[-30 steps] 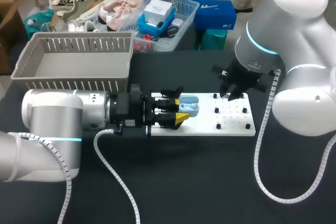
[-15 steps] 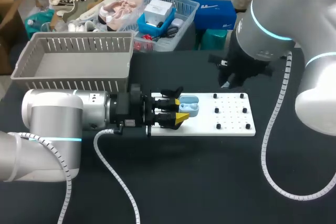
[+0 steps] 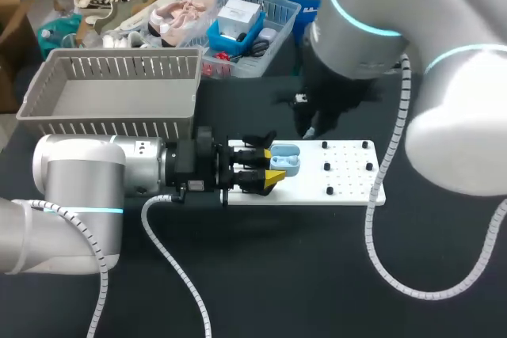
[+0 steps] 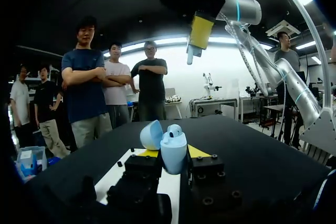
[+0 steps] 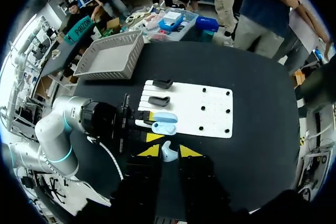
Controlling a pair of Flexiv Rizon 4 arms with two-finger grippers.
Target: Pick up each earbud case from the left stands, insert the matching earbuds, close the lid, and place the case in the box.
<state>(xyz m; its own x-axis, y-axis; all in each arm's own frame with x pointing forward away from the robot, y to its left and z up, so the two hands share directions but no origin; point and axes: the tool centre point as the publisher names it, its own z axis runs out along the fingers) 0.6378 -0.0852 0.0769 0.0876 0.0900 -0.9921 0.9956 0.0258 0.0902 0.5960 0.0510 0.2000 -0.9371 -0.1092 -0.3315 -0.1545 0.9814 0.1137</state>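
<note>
The open pale blue plastic earbud case [image 3: 286,161] is kept clamped in the left end effector [image 3: 272,164] at nine o'clock on the white pegged board [image 3: 348,184], and the right end effector [image 5: 167,150], pinched on a small pale earbud [image 5: 168,156], has been swung over from three o'clock, so insertion seems imminent.

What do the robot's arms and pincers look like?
Both are fat, rounded tubes of glossy light grey. The left arm and right arm each wear a thin glowing cyan ring at a joint, and a white ribbed hose loops alongside each. The wrist parts are black; the left pincer and right pincer each end in two bright yellow wedge-shaped tips.
</note>
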